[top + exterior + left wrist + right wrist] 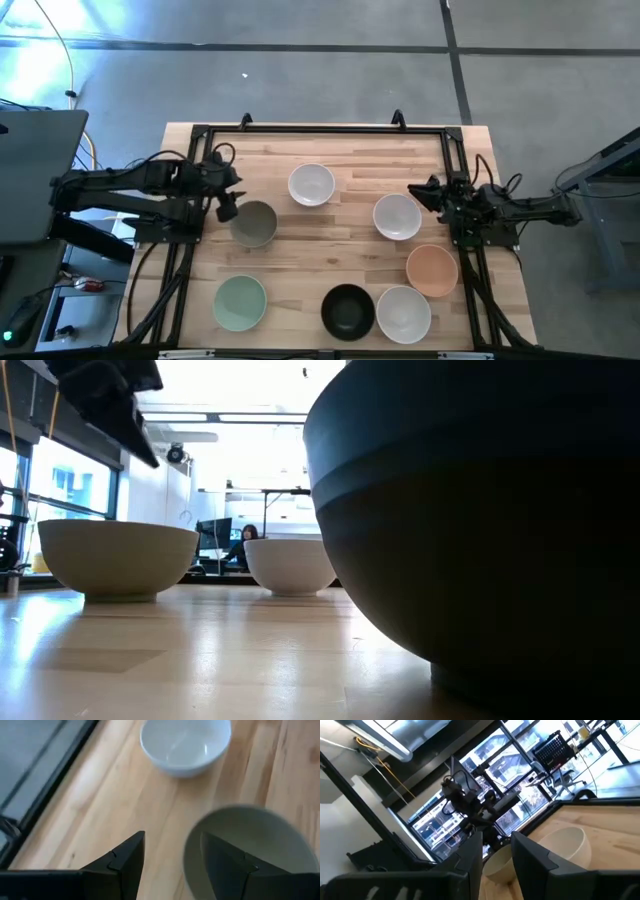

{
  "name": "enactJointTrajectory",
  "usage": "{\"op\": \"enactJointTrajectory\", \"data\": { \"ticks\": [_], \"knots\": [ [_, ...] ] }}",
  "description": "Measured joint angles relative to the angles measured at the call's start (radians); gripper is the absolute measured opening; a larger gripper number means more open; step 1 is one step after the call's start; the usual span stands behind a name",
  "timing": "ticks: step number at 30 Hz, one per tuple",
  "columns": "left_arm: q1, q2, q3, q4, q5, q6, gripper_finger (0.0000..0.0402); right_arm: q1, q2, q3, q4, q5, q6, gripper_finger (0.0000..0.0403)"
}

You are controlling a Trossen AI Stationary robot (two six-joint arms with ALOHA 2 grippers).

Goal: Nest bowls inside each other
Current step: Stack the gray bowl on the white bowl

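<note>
Several bowls stand upright on their bases on the wooden table: white ones, a grey-olive bowl, a mint bowl, a black bowl and a peach bowl. My left gripper hangs open above the grey-olive bowl's left rim, one finger over the inside and one outside, touching nothing. My right gripper waits open at the table's right side, next to a white bowl, with nothing between its fingers.
A black frame runs along the table's far, left and right edges. The low view is half filled by the black bowl, with the grey-olive bowl and a white bowl behind. A person sits in the room beyond.
</note>
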Motion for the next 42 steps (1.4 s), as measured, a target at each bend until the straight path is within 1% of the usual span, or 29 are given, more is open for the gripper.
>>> {"op": "enactJointTrajectory", "data": {
  "ticks": [6, 15, 22, 30, 36, 42],
  "knots": [
    [0.040, 0.060, 0.000, -0.016, 0.043, 0.015, 0.0182, 0.000, 0.031, 0.000, 0.055, -0.006, -0.005, 0.0094],
    [0.100, 0.214, 0.000, -0.016, 0.150, 0.080, 0.0182, 0.000, 0.077, 0.000, 0.105, -0.015, -0.008, 0.0094],
    [0.136, 0.307, 0.000, -0.015, 0.170, 0.114, 0.0182, 0.000, 0.077, 0.000, 0.105, -0.017, -0.025, 0.0094],
    [0.191, 0.386, 0.000, -0.012, 0.235, 0.138, 0.0173, 0.000, 0.077, 0.000, 0.105, -0.018, -0.027, 0.0094],
    [0.211, 0.437, 0.000, 0.009, 0.269, 0.141, 0.0168, 0.000, 0.077, 0.000, 0.105, -0.018, -0.027, 0.0094],
    [0.213, 0.506, 0.000, 0.063, 0.299, 0.144, 0.0168, 0.000, 0.077, 0.000, 0.105, -0.018, -0.027, 0.0094]
  ]
}}
